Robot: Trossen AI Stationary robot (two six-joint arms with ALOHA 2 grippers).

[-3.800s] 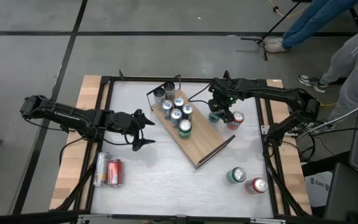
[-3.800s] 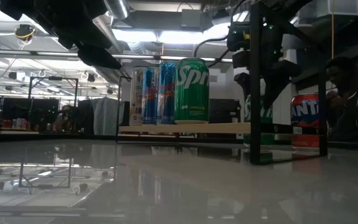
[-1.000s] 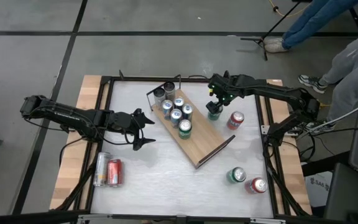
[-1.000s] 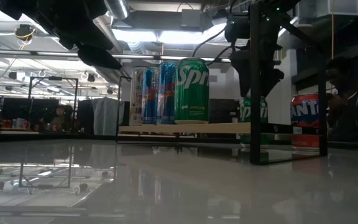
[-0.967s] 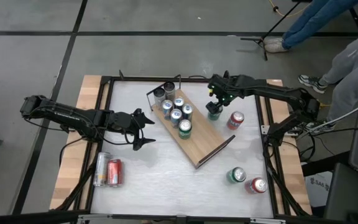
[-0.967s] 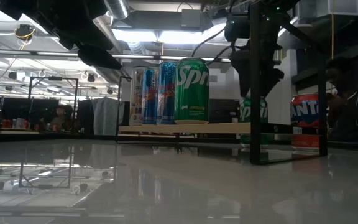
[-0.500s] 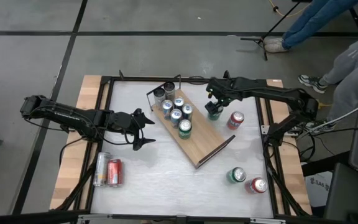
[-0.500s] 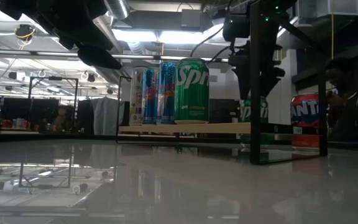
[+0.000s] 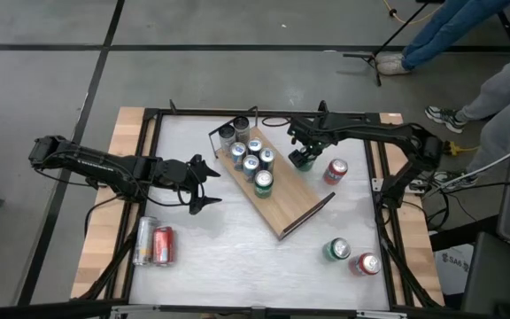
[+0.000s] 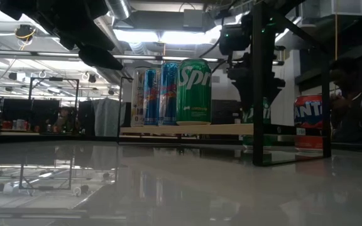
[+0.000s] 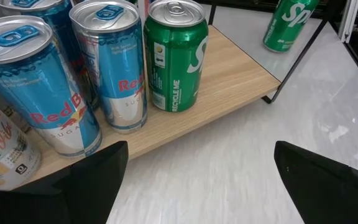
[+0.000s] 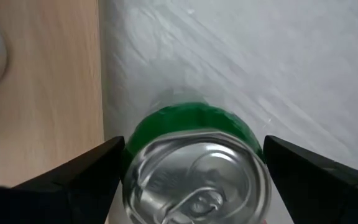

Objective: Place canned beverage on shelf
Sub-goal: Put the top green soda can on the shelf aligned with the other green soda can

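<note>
A green can (image 12: 194, 168) stands upright on the white table beside the far right edge of the shelf (image 9: 295, 199), a light-brown board with black end rails. My right gripper (image 9: 304, 158) points down over this can, open, with one finger on either side of its top. Several cans stand on the shelf's far half, among them a green one (image 11: 176, 56) and blue ones (image 11: 114, 68). My left gripper (image 9: 206, 183) waits open, left of the shelf and above the table, with nothing between its fingers.
A red can (image 9: 335, 170) stands just right of the green one. Another green can (image 9: 336, 250) and a red can (image 9: 366, 264) stand near the right front corner. A silver can (image 9: 145, 239) and a red can (image 9: 163, 245) lie at the left front. A person's legs (image 9: 503, 97) show beyond the right edge.
My right gripper has come down over the green can and shifted a little toward the table's left edge, so its fingers now flank the can's top. The can has stayed where it was.
</note>
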